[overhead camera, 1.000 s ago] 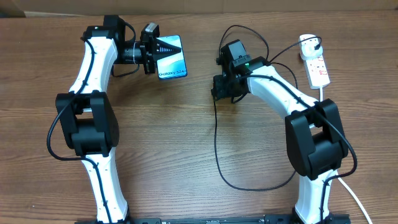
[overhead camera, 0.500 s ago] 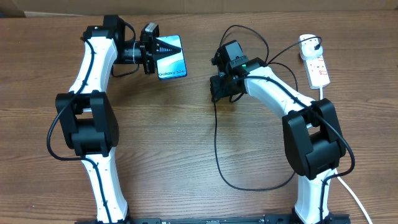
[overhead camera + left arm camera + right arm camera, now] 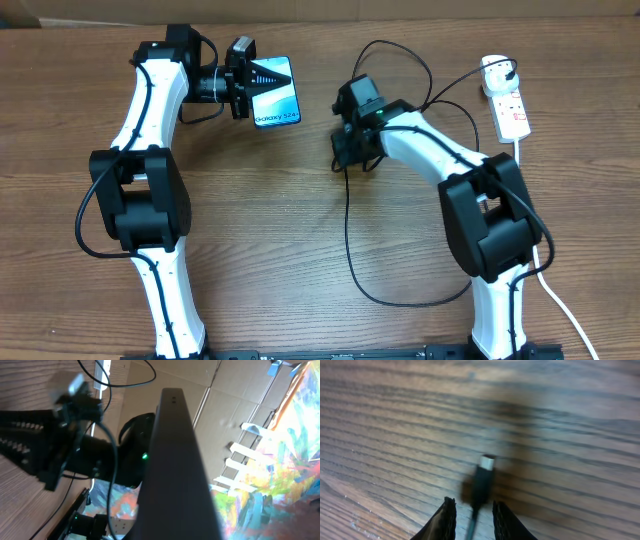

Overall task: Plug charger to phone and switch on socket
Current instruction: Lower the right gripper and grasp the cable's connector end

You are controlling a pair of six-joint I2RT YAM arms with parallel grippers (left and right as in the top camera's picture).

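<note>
One wooden counter (image 3: 300, 250) carries everything, with two robot arms over it. At left, the left claw (image 3: 268, 73) is clamped on one smartphone (image 3: 280, 100) near the far edge; its blue screen reads "Galaxy S24". At centre, the right claw (image 3: 343, 152) is closing around one thin black charger cable (image 3: 348, 230), whose plug tip (image 3: 486, 462) pokes past the fingers over the wood. At far right lies one white power strip (image 3: 513, 115) with red markings, a white adapter (image 3: 496, 68) plugged into its far end.

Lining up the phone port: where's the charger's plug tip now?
In the right wrist view the plug tip pokes out beyond the right pincer, over the table; overhead, that's mid-table, right of the phone.
</note>
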